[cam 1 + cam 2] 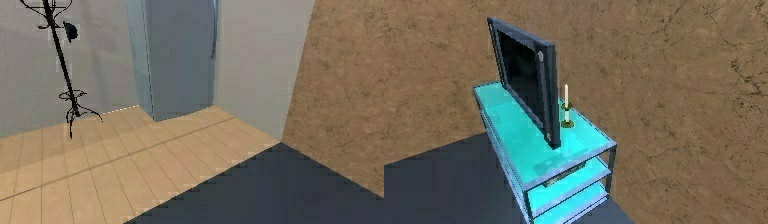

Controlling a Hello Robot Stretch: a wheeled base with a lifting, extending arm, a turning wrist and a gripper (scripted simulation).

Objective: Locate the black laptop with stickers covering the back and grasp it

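- One brown rough-textured wall (345, 90) is taken as the reference; it runs down the forward view's right.
- Turquoise counter (589, 135): stands close against the brown wall, with a glassy top and two shelves below.
- Television (524, 75): upright on the counter top, dark screen, set at an angle to the brown wall.
- White candle (567, 98): upright in a small holder on the counter top, just beside the television.
- Flat olive item (564, 178): on the counter's upper shelf; kind cannot be told.
- Dark floor (290, 190): meets the foot of the brown wall.
- Light plank floor (100, 160): lies beyond the dark floor, farther from the brown wall.
- Pale blue refrigerator (180, 55): upright, across the plank floor from the brown wall.
- Black coat stand (63, 70): on the plank floor, well apart from the brown wall.
- Hand: its state, and whether it has hold of anything, cannot be told.
- Black laptop: position cannot be told.
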